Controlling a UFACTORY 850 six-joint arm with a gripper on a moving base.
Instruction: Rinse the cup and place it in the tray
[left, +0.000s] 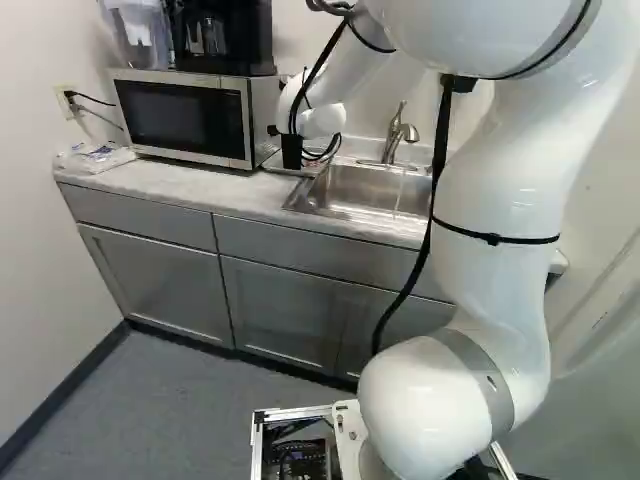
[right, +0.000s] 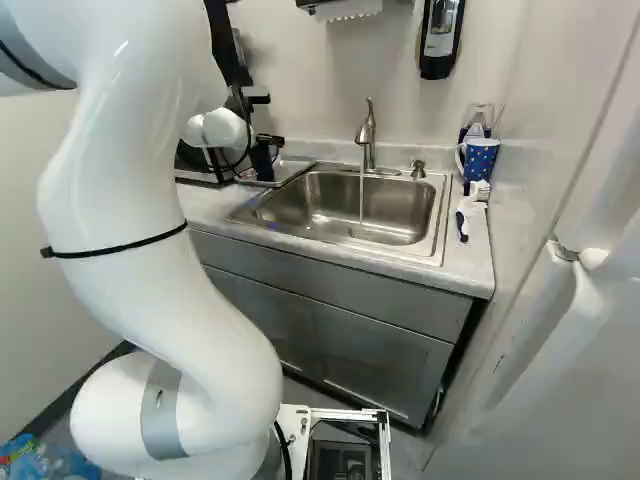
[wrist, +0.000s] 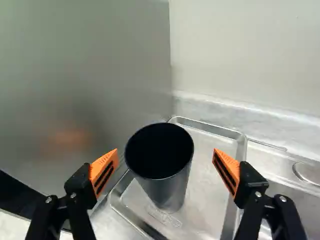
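Cup (wrist: 167, 188) stands on the tray (wrist: 204, 195) between spread fingers (wrist: 104, 170) of the gripper (right: 266, 142)

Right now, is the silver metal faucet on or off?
On: a thin stream of water falls from the silver faucet into the steel sink.

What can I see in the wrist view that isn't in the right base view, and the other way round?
Only the wrist view: the dark cup standing upright between the orange pads, which stand wide apart.

Only the right base view: the spout with water running, the blue dotted mug and the wall dispenser.

Both: the gripper, the sink and, it seems, part of the tray.
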